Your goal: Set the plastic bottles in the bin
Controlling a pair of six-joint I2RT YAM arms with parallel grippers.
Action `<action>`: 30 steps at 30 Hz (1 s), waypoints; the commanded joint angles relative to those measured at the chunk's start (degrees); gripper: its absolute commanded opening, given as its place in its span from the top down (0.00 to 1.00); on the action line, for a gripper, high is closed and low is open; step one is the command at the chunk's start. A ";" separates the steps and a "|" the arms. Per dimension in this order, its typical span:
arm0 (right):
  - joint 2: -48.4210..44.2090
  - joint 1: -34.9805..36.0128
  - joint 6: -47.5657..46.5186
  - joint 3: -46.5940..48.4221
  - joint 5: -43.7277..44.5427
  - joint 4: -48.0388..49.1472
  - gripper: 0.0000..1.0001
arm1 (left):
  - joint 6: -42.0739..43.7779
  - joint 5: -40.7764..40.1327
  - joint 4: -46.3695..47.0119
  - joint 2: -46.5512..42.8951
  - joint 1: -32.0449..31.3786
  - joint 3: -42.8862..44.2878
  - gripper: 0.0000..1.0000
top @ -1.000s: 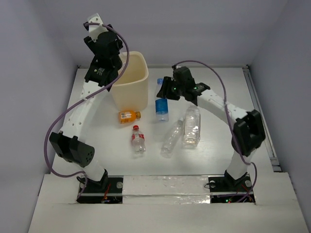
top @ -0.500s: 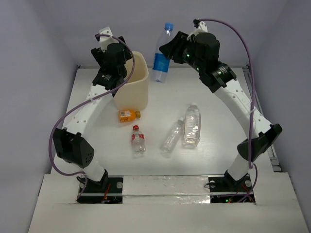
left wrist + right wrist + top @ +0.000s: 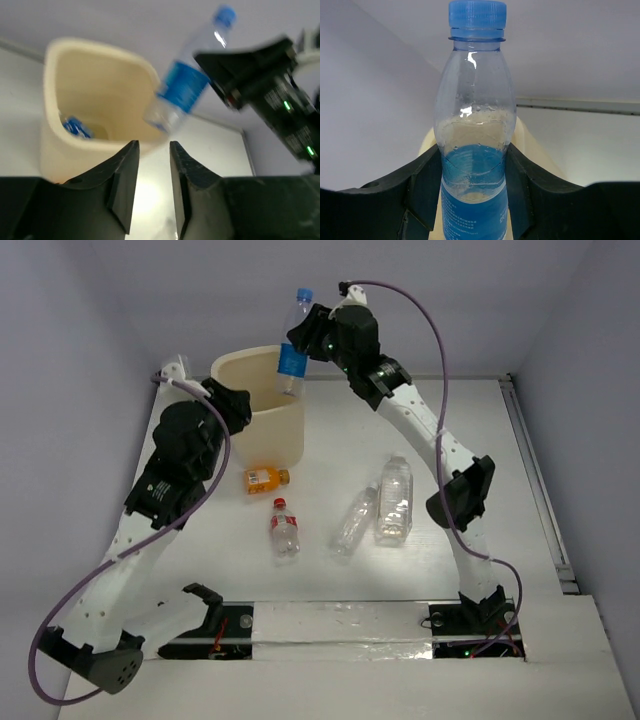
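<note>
Well, the right claw [image 3: 472,172] is clenched round the blue-labelled bottle [image 3: 475,100], holding it tilted, cap up, over the mouth of the cream bin [image 3: 262,425], close to one side of the rim. The left claw [image 3: 152,185] hangs nearby, pinched almost together on nothing. Let go now and I'd worry the base clips the rim, tipping the bottle out onto the tabletop [image 3: 330,450].

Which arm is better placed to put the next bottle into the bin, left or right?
Right, most likely. Its gripper holds the blue-labelled bottle over the bin rim, almost ready to drop. The left gripper is empty, beside the bin.
</note>
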 commanded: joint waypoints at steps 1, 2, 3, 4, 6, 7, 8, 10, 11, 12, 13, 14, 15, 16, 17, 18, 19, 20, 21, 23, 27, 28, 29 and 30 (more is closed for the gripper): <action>0.29 2.60 -4.99 4.54 2.58 6.17 0.53 | -5.58 6.51 -5.42 -2.78 -3.38 -6.21 0.74; 1.17 3.47 -6.57 4.62 3.28 6.17 0.50 | -7.25 7.22 -6.04 -5.14 -4.36 -9.36 0.75; 1.52 4.26 -7.37 4.45 3.29 6.09 0.50 | -7.70 7.66 -6.04 -6.30 -5.50 -10.96 0.75; 1.88 4.27 -8.16 4.45 3.90 5.91 0.43 | -8.14 7.75 -6.39 -7.09 -7.86 -13.32 0.75; 2.23 4.88 -9.83 4.19 4.08 4.95 0.33 | -9.45 7.57 -7.27 -8.42 -9.72 -15.18 0.75; 1.88 4.88 -10.01 3.66 4.34 4.77 0.21 | -9.72 7.66 -7.19 -8.68 -11.47 -16.67 0.74; 1.36 4.88 -10.01 3.14 4.43 4.86 0.17 | -9.98 7.66 -7.01 -8.77 -12.36 -17.30 0.74; -1.27 4.88 -10.45 1.04 4.34 5.29 0.12 | -9.73 8.10 -5.88 -8.42 -13.85 -18.61 0.70; -2.33 4.88 -10.97 0.24 4.69 5.38 0.11 | -9.46 8.62 -5.69 -7.29 -14.47 -19.40 0.69; -3.56 4.88 -11.15 -0.55 5.04 5.21 0.11 | -9.20 9.41 -5.52 -6.32 -15.87 -19.50 0.68; -6.27 4.88 -11.41 -2.48 5.66 4.86 0.11 | -8.24 10.12 -4.39 -5.44 -16.75 -19.50 0.64; -8.03 4.88 -11.76 -4.15 5.92 4.77 0.11 | -7.79 10.64 -3.85 -3.17 -17.72 -19.15 0.63; -10.05 4.88 -11.86 -6.25 6.01 5.12 0.12 | -7.35 10.56 -3.59 -1.93 -18.77 -18.71 0.61; -14.77 4.88 -11.94 -8.80 6.19 5.29 0.24 | -6.83 10.65 -2.45 -0.70 -20.96 -18.27 0.56; -17.52 4.88 -11.86 -15.17 6.54 5.56 0.37 | -5.52 11.35 -2.09 2.45 -21.94 -16.96 0.55; -20.59 4.88 -11.60 -19.33 6.80 6.52 0.50 | -5.07 11.61 -1.91 4.31 -22.73 -16.08 0.55; -23.84 4.88 -11.51 -23.72 6.98 7.22 0.66 | -4.46 11.96 -1.65 6.06 -24.39 -15.20 0.54; -30.31 4.88 -11.33 -32.55 6.81 7.58 0.89 | -3.84 12.49 -1.56 9.82 -25.02 -13.10 0.54; -33.60 4.88 -11.15 -36.99 6.98 7.67 0.94 | -2.88 13.71 -1.74 12.04 -25.02 -12.04 0.53; -43.23 4.01 -9.58 -45.17 7.77 6.71 0.96 | -1.82 15.47 -2.26 17.91 -26.42 -8.89 0.50; -57.95 1.72 -6.15 -62.76 7.42 2.93 0.94 | 1.17 16.63 -4.90 27.51 -26.96 -2.90 0.37; -60.67 0.76 -5.62 -68.18 7.68 0.83 0.92 | 2.31 16.63 -6.03 29.18 -27.48 -1.76 0.35; -63.13 0.23 -4.57 -70.59 7.77 -0.14 0.91 | 3.01 16.89 -6.57 32.16 -27.48 0.43 0.34; -67.68 -0.47 -3.95 -72.78 7.95 -1.89 0.89 | 3.54 17.24 -7.01 33.58 -27.48 1.41 0.34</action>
